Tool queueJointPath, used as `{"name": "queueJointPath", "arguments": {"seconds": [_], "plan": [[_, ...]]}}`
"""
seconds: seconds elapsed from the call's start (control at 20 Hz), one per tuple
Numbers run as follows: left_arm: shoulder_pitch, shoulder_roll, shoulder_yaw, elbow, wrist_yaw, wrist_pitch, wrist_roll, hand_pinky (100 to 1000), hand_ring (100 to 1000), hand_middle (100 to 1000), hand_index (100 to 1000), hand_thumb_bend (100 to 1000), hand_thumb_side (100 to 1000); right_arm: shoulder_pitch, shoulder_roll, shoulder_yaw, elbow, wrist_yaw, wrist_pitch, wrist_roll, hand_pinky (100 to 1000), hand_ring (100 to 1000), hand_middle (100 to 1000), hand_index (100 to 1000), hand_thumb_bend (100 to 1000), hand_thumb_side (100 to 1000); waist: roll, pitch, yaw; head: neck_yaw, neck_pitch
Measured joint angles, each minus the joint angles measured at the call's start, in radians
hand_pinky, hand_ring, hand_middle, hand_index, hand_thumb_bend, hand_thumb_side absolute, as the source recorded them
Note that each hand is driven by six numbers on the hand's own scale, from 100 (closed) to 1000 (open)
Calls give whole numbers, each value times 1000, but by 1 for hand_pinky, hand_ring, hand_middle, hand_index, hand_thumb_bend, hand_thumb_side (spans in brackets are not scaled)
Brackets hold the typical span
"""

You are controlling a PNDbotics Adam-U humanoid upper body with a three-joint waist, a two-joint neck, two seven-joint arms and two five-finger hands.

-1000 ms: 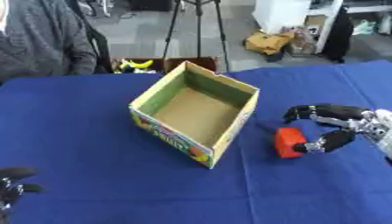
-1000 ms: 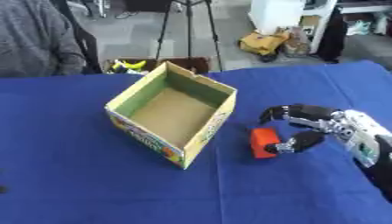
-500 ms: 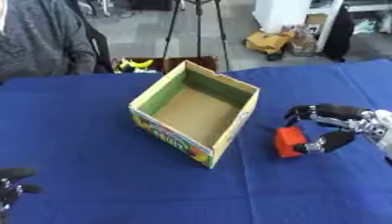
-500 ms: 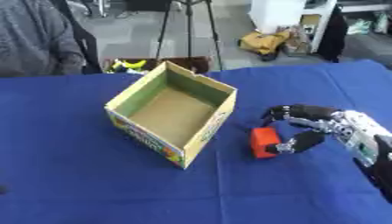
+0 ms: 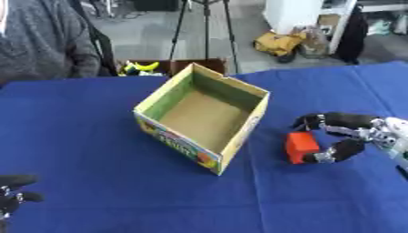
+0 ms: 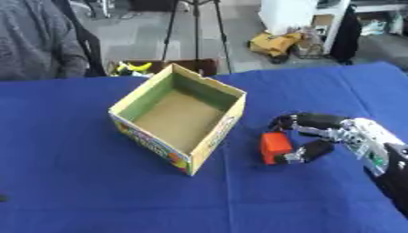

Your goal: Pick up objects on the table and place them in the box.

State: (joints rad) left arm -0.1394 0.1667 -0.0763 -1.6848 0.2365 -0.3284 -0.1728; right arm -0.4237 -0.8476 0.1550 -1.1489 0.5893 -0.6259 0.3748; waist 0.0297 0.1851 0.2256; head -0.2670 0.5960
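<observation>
An open cardboard box (image 5: 203,116) with green inner walls and a colourful printed side stands on the blue table (image 5: 95,136); its floor looks bare. Right of it lies a small red block (image 5: 300,146). My right hand (image 6: 331,136) comes in from the right, its fingers arched over the block's far side and its thumb curled at the near side, touching or nearly touching it. The block rests on the table. My left hand (image 5: 12,195) shows only as dark fingers at the lower left corner, far from the box.
A person in a grey top (image 5: 40,41) sits at the table's far left edge. Behind the table stand a tripod (image 5: 203,27) and a crate holding yellow things (image 5: 143,68). Blue cloth stretches in front of the box.
Almost nothing has moved; my right hand stays cupped around the red block beside the box, and the block rests in the same spot.
</observation>
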Motion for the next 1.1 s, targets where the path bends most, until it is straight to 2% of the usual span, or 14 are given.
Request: {"name": "queueJointPath", "arguments": {"seconds": [0.2,0.45,0.55,0.6,0.65,0.7,0.75,0.95,1.1], "plan": [[1,0,0,0,0,0,0,568,742,629,705,100,782,-3,7,1,5,8,-1,1,853,1000,893,813,489,886,1,0,0,0,0],[2,0,0,0,0,0,0,568,742,629,705,100,780,-4,8,2,7,16,-3,-6,842,1000,880,732,439,691,1,0,0,0,0],[2,0,0,0,0,0,0,568,742,629,705,100,780,-4,8,3,8,19,-1,-13,838,1000,874,677,318,540,1,0,0,0,0],[2,0,0,0,0,0,0,568,742,629,705,100,780,-4,9,3,8,22,1,-17,837,1000,874,672,304,523,1,0,0,0,0],[2,0,0,0,0,0,0,568,742,629,705,100,781,-4,9,2,8,24,4,-21,836,1000,871,630,211,406,1,0,0,0,0],[2,0,0,0,0,0,0,568,743,629,705,100,780,-4,9,2,8,26,6,-25,835,1000,869,608,137,354,1,0,0,0,0],[2,0,0,0,0,0,0,568,743,629,705,100,780,-4,9,2,8,26,10,-29,831,999,865,556,100,317,1,0,0,0,0],[2,0,0,0,0,0,0,568,743,629,704,100,780,-3,9,-1,4,27,34,-58,818,987,850,442,100,239,1,0,-2,0,0],[2,0,0,0,0,0,0,568,743,629,704,100,780,-2,9,-1,-3,29,52,-91,812,981,842,407,100,227,1,0,-3,0,0]]}}
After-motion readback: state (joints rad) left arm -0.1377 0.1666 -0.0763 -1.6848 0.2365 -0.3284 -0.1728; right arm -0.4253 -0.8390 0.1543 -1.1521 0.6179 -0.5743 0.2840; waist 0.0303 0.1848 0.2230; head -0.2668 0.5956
